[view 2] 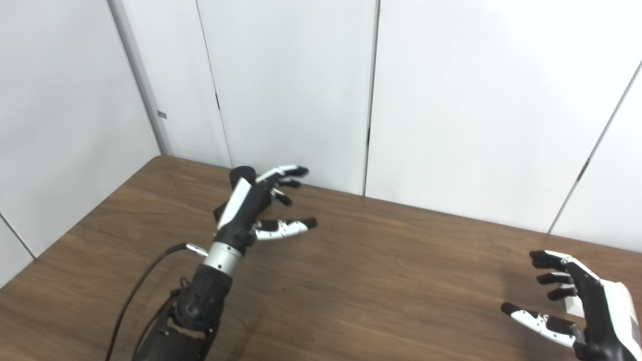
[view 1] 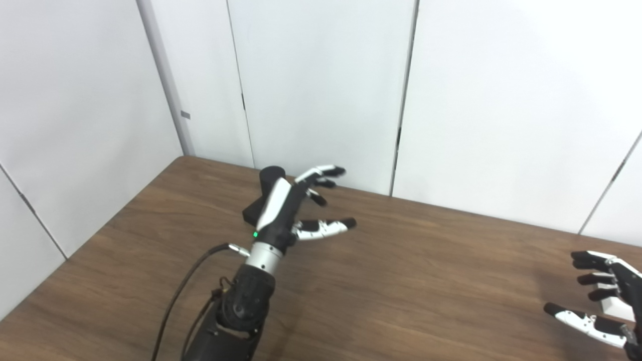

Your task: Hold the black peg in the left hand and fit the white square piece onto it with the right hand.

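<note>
Brown wood-grain table (view 1: 401, 281) fills the lower frame, white wall panels (view 1: 321, 75) behind. Left hand (view 1: 286, 208) at 10 o'clock, released, fingers spread, holding nothing. Black peg on a square black base (view 1: 266, 193) stands upright at 10 o'clock, just behind that hand, mostly hidden; contact unclear. Right hand (view 2: 582, 301) at 4 o'clock, also released, fingers apart. White square piece (view 1: 614, 307) lies on the table at 4 o'clock, right beside those fingers, only an edge visible

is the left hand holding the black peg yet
No, the left hand is open with fingers spread, and the black peg stands on the table just behind it, ungrasped.
</note>
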Tool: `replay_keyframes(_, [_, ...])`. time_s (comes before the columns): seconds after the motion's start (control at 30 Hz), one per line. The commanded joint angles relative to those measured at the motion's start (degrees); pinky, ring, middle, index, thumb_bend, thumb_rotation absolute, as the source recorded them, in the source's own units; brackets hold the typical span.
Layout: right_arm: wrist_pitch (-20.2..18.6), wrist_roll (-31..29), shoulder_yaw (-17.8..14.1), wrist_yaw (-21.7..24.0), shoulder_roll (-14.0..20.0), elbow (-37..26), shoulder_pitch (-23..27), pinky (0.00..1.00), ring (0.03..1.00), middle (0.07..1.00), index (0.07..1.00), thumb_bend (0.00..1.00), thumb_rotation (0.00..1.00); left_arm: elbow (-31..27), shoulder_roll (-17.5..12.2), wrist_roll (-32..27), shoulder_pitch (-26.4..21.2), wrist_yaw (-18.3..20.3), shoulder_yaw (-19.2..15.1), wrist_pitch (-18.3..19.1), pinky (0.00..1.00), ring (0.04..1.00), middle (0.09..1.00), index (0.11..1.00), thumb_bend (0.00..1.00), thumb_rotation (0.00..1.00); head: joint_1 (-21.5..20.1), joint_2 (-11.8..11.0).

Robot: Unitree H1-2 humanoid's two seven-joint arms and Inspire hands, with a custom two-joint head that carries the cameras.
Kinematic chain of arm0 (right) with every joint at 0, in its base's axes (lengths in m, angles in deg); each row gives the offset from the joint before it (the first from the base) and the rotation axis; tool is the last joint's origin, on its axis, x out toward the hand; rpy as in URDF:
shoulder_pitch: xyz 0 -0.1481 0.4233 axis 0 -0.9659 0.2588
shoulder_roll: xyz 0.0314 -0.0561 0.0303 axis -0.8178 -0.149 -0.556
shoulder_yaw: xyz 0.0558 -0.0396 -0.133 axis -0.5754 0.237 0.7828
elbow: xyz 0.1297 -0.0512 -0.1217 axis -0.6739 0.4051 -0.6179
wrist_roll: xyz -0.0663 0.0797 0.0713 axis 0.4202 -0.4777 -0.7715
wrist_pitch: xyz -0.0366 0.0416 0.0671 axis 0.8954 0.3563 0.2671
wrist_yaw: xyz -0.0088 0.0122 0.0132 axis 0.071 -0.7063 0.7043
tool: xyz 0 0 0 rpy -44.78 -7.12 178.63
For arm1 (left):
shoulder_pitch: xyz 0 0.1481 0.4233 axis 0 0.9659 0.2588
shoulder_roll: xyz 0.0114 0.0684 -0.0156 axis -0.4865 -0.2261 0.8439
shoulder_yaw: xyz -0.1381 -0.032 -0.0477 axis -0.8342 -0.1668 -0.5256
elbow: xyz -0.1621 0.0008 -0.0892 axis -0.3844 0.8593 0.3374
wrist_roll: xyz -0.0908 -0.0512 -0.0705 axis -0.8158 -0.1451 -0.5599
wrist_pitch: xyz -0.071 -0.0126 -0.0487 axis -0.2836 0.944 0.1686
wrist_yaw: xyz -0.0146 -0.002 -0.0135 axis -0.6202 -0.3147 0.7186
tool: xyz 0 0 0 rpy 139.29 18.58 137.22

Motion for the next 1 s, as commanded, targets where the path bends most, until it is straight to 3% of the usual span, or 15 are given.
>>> replay_keyframes(0.0, [0.7, -0.1, -0.5, -0.5, 0.8, -2.0, 2.1, 0.48, 0.610, 0.683, 0.687, 0.65, 0.00, -2.4, -1.8, 2.1, -2.9, -1.7, -0.9, 0.6, 0.61, 0.775, 0.823, 0.797, 0.79, 0.11, 0.1, 0.0])
replay_keyframes(0.13, [0.9, -0.2, -0.5, -0.6, 0.8, -1.8, 2.1, 0.47, 0.604, 0.681, 0.684, 0.65, 0.00, -3.3, -3.4, 6.3, -3.7, -2.6, -2.0, 4.7, 0.67, 0.822, 0.836, 0.802, 0.80, 0.19, 0.1, 0.0])
replay_keyframes(0.27, [0.7, 0.0, -0.5, -0.6, 0.7, -2.0, 2.1, 0.48, 0.613, 0.685, 0.683, 0.65, 0.00, -2.5, -5.2, 7.4, -4.6, -3.7, -2.9, 4.8, 0.69, 0.821, 0.846, 0.789, 0.79, 0.17, 0.1, 0.0])
replay_keyframes(0.47, [0.8, 0.1, -0.5, -0.8, 0.5, -1.8, 2.3, 0.47, 0.602, 0.680, 0.678, 0.65, 0.00, -0.8, -7.5, 8.9, -5.9, -5.6, -4.5, 6.5, 0.78, 0.885, 0.891, 0.803, 0.81, 0.25, 0.3, -0.2])
replay_keyframes(0.63, [0.6, 0.2, -0.5, -0.8, 0.4, -2.0, 2.3, 0.47, 0.601, 0.678, 0.676, 0.65, 0.00, -0.1, -8.6, 11.4, -6.6, -7.9, -5.0, 8.1, 0.79, 0.915, 0.917, 0.814, 0.84, 0.27, 0.4, -0.1])
replay_keyframes(0.73, [0.4, 0.3, -0.5, -0.8, 0.4, -2.0, 2.3, 0.47, 0.603, 0.681, 0.677, 0.65, 0.00, 0.3, -9.4, 14.9, -7.2, -8.3, -4.2, 11.1, 0.79, 0.946, 0.935, 0.828, 0.88, 0.29, 0.5, 0.0])
replay_keyframes(0.97, [0.4, 0.3, -0.5, -0.7, 0.4, -2.2, 2.4, 0.46, 0.602, 0.679, 0.675, 0.65, 0.00, 0.6, -9.9, 20.4, -8.6, -5.5, -1.5, 21.2, 0.99, 1.000, 0.999, 0.890, 1.00, 0.40, 0.5, 0.0])
